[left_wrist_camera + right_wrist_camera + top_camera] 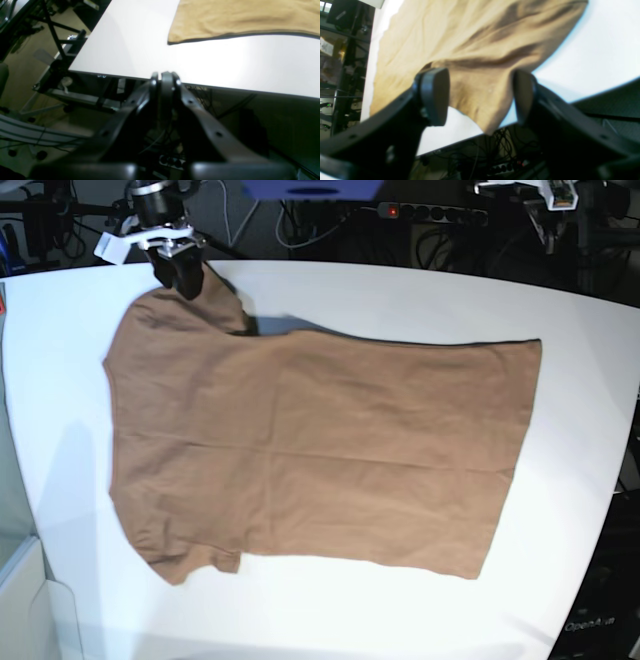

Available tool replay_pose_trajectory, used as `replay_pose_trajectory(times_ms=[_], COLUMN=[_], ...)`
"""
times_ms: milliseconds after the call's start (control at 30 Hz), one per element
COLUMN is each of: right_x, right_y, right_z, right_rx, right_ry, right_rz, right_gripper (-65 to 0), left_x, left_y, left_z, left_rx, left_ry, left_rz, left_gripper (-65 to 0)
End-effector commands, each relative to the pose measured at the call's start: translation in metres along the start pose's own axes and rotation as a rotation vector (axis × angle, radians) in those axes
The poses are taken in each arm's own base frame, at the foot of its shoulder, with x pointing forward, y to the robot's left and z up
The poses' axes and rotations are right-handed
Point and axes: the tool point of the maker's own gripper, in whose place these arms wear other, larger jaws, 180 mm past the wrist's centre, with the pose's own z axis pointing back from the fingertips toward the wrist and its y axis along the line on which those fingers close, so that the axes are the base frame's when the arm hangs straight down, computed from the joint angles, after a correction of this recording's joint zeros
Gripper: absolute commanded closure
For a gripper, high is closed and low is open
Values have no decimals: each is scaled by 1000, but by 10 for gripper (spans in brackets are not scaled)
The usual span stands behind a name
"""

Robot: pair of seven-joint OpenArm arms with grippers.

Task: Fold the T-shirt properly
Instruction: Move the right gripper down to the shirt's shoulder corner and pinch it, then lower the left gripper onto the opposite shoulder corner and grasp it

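Note:
The tan T-shirt (320, 440) lies spread flat on the white table (400, 290), neck end to the left and hem to the right. My right gripper (185, 278) is at the far-left sleeve (222, 305). In the right wrist view this gripper (480, 97) is open, with the sleeve (482, 115) lying between its fingers (436, 95), slightly bunched and near the table edge. My left gripper (165, 77) is shut and empty, just off the table's edge (225, 87). A corner of the T-shirt (237, 17) lies beyond it.
Black stands and cables (57, 37) are beside the table in the left wrist view. Cables and a power strip (505, 167) hang under the table edge. A power strip (435, 212) lies behind the table. The left arm's mount (545, 190) shows at the top right.

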Motion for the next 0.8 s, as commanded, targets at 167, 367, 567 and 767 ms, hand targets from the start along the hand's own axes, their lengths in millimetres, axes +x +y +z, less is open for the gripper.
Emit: replay_pose_trajectory(times_ms=[167, 367, 567, 767], right_x=[6, 7, 7, 0], right_y=[5, 5, 11, 15], right_z=[0, -1, -7, -7], right_rx=[22, 27, 65, 79], right_ry=[-18, -17, 11, 34], right_rz=[2, 9, 39, 42], right_gripper=[-234, -158, -7, -7], left_x=[8, 8, 10, 11], left_y=[18, 16, 16, 15], left_z=[6, 6, 1, 0], left_rx=[62, 60, 63, 63], left_ry=[-26, -27, -40, -44], left_rz=[-22, -20, -15, -14], left_gripper=[-11, -11, -11, -11])
